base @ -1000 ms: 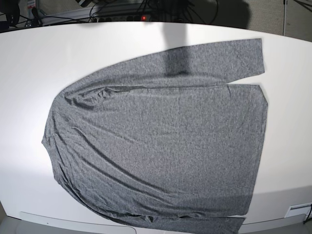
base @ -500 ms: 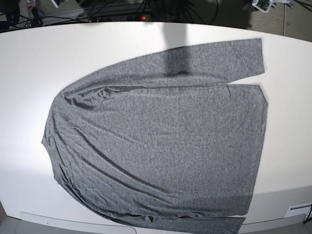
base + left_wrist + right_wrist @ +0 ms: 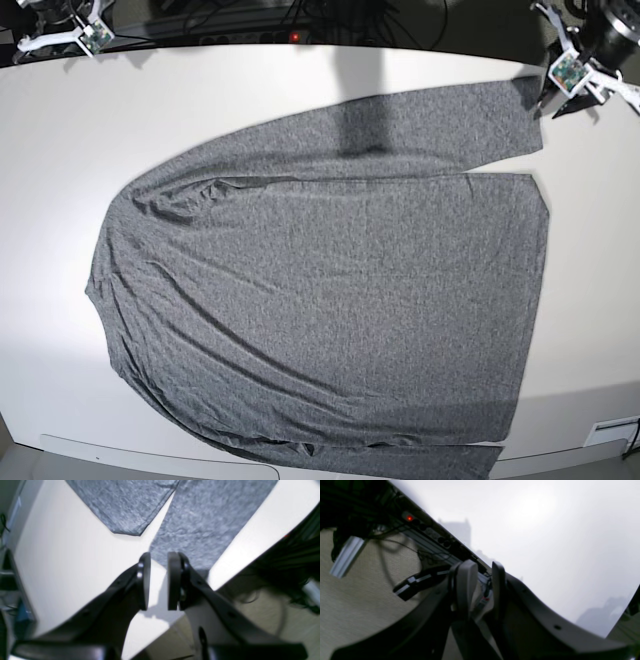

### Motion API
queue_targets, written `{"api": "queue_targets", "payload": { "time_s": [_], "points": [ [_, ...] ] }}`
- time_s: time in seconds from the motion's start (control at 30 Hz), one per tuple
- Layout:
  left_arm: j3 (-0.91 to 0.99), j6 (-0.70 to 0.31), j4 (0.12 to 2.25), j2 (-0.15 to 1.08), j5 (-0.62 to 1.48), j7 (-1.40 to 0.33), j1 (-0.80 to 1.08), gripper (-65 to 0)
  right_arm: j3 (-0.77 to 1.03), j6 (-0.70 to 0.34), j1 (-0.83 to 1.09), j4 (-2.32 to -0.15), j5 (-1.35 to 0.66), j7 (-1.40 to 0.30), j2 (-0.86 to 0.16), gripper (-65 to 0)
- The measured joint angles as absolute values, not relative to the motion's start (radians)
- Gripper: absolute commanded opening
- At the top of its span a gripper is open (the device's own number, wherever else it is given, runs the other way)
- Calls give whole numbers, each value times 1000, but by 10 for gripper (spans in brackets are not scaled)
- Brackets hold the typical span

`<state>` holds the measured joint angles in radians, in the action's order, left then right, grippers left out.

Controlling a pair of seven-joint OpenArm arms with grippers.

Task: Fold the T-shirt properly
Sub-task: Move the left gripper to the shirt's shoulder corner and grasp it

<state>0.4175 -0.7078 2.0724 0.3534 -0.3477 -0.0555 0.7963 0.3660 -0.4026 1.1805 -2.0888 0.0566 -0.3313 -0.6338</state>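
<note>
On white table (image 3: 60, 150): T-shirt (image 3: 330, 300) flat; both pincers slightly parted, empty; cables (image 3: 395, 545) behind.

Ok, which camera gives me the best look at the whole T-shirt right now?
The base view: the T-shirt lies spread flat on the table, nearly all of it visible, one sleeve alongside the body. The left wrist view catches only a sleeve end and a hem corner beyond the left gripper. The right wrist view shows no shirt at all.

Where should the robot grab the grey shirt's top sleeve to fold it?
Probably at the cuff end of the shirt, where the sleeve stops near the left gripper. It lies flat with a free edge there, so come down from above and pinch that edge.
</note>
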Motion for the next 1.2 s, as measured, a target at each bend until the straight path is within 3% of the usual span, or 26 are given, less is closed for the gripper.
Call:
{"api": "queue_targets", "payload": {
  "time_s": [0.2,0.43,0.6,1.2],
  "points": [
    [280,-707,2072,406,-472,-56,776,-402,366,-400,1180,-2089,54,-331,-691,-500],
    [119,-707,2062,405,-576,-52,723,-400,366,-374,1143,-2089,52,-332,-693,-500],
    [65,-708,1929,405,-579,-54,670,-400,366,-374,1127,-2089,50,-332,-693,-500],
    [53,-703,1723,405,-554,-10,556,-401,366,-371,1119,-2090,50,-335,-692,-500]
  ]
}}
